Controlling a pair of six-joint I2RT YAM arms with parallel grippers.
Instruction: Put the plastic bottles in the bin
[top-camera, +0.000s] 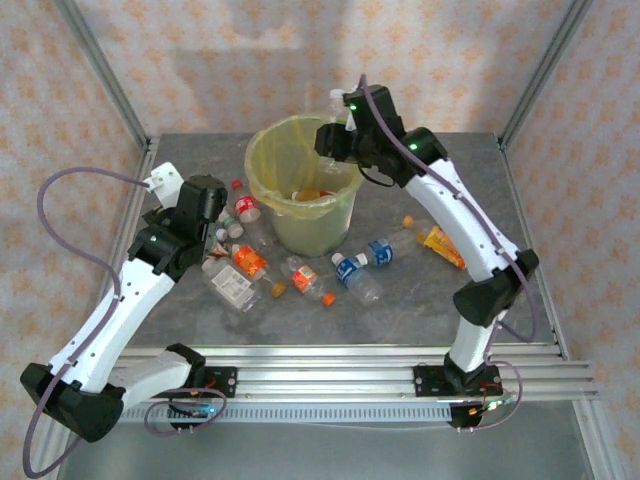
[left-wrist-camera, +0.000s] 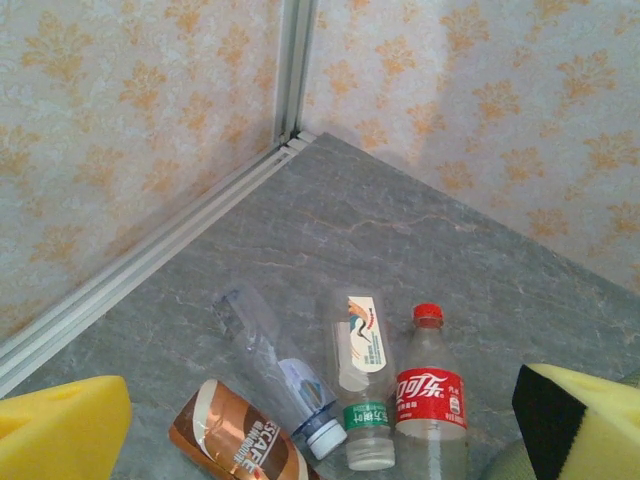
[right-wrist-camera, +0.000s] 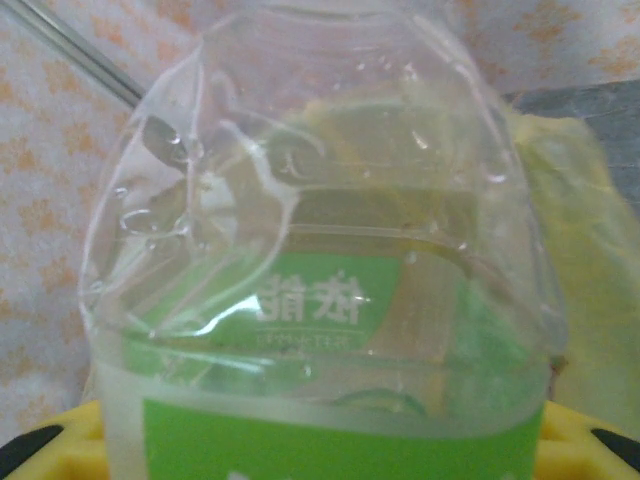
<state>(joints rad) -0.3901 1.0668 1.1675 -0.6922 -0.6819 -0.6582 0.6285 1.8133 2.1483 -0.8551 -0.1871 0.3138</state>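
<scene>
Right pincer (top-camera: 337, 122): over far rim of bin (top-camera: 262, 165), clamped on green-labelled bottle (right-wrist-camera: 320, 280). Left pincer (top-camera: 222, 232): spread wide, nothing held, above loose bottles (top-camera: 250, 262) left of bin. Risk: release this close to rim, crushed bottle tipping outside onto table (top-camera: 420, 300).

My grey marbled tabletop (top-camera: 410, 300) carries a round pale-green bin (top-camera: 315, 228), and crushed clear plastic bottles (top-camera: 250, 262) lie scattered beside it.

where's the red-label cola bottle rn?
The red-label cola bottle lies on the table in the left wrist view, lower right of centre, just right of the bottle with the green band. In the top view it's just left of the bin.
</scene>
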